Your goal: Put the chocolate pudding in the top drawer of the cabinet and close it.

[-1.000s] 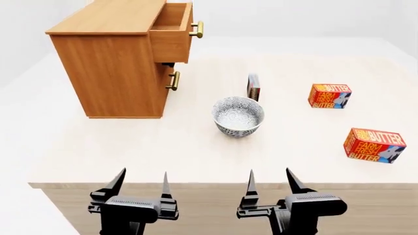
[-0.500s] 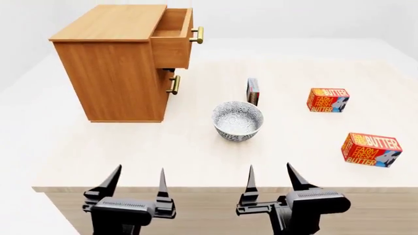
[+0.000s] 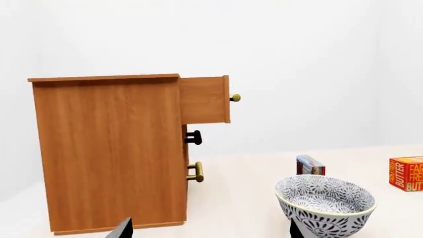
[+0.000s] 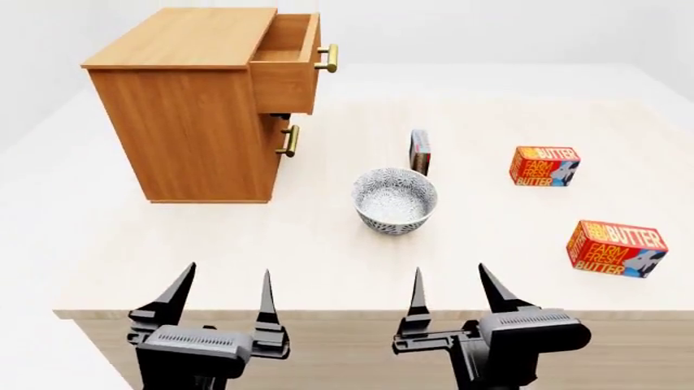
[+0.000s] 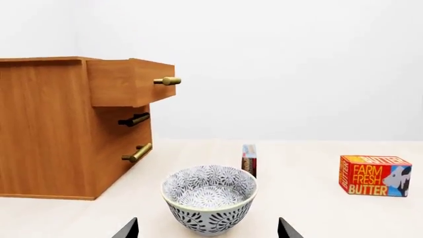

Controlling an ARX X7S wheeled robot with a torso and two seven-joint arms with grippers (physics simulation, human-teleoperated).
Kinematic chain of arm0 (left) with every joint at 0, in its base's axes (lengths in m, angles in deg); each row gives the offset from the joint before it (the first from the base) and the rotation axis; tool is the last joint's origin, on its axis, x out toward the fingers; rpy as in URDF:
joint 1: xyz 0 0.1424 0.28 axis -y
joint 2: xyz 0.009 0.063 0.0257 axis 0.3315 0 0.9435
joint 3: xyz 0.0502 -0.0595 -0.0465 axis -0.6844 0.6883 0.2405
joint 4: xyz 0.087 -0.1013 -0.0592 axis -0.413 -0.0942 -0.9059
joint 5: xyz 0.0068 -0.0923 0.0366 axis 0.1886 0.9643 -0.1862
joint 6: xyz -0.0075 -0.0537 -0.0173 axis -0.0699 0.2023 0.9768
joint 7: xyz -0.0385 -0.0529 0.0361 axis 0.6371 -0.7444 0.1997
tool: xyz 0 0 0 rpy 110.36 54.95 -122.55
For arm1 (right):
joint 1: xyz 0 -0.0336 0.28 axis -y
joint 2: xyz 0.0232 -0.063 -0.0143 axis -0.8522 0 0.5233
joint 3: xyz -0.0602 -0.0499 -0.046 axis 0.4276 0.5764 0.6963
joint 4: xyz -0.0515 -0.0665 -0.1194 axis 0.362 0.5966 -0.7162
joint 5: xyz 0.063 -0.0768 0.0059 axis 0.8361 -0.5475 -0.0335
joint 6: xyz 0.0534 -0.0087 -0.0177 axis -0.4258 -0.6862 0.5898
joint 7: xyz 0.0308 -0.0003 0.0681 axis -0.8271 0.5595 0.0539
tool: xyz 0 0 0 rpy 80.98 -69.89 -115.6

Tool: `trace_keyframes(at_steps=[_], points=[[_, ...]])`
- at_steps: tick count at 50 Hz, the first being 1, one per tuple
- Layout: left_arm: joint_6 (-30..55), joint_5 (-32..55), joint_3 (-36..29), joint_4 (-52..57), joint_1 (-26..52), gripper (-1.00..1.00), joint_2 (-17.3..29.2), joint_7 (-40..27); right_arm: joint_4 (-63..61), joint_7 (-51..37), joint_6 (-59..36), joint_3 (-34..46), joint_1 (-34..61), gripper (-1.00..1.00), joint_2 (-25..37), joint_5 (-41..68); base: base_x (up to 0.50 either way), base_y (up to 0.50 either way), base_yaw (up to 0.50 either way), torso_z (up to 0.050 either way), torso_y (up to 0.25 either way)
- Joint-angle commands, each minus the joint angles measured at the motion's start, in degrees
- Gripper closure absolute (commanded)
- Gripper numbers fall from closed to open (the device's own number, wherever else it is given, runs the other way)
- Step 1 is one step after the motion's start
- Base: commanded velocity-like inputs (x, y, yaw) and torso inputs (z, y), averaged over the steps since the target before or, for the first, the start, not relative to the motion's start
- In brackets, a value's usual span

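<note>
from the left wrist view, the cabinet (image 3: 109,153) stands on the worktop (image 3: 244,198) with the top drawer (image 3: 203,99) pulled out, its brass handle pointing toward the patterned bowl (image 3: 324,203); the chocolate pudding (image 3: 309,165) stands on edge just behind the bowl, on the far side from the camera, with a butter box (image 3: 406,173) off beyond the bowl, away from the cabinet. from the head view, the left pincer (image 4: 223,302) and the right pincer (image 4: 450,298) both hover at the near edge of the worktop with jaws spread apart and nothing between them, well apart from the pudding, which sits past the bowl from the robot and away from the cabinet's drawer fronts; two butter boxes lie farther from the cabinet than the bowl. from the right wrist view, the pudding shows as a slim box, light blue edge up, peeking past the bowl's rim, upright and untouched. the step in hand looks like the reach for the pudding, with the drawer already open to receive it. the next move likely calls for the right pincer to pass beside or over the bowl and close across the box's thin sides without tipping it.
</note>
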Motion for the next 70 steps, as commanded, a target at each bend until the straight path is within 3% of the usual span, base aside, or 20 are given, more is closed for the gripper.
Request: trace_keyframes(at_steps=[1, 15, 33, 50, 70], points=[[2.0, 1.8, -0.2, 2.7, 0.2, -1.00, 0.8, 0.2, -2.9, -1.0, -2.0, 0.4, 0.3, -1.00, 0.9, -0.3, 0.00, 0.00, 0.00, 0.006, 0.000], [5.2, 0.0, -0.3, 6.8, 2.2, -1.00, 2.6, -1.3, -6.8, -2.1, -4.4, 1.0, 1.9, -1.00, 2.7, -1.7, 0.00, 0.00, 0.00, 0.000, 0.000], [8.2, 4.7, 2.3, 16.5, 2.9, -1.00, 3.8, -3.2, -12.5, -5.1, -6.5, 0.3, 3.6, -1.00, 3.8, -3.3, 0.00, 0.00, 0.00, 0.000, 0.000], [6.4, 5.3, 1.7, 17.2, 2.6, -1.00, 4.4, -3.2, -13.6, -5.5, -6.2, 0.9, 4.1, -1.00, 4.6, -3.9, 0.00, 0.00, 0.00, 0.026, 0.013], [5.4, 5.7, 1.5, 16.3, 2.6, -1.00, 4.7, -3.7, -14.3, -6.0, -5.2, 1.2, 3.4, -1.00, 5.2, -3.6, 0.03, 0.00, 0.00, 0.000, 0.000]])
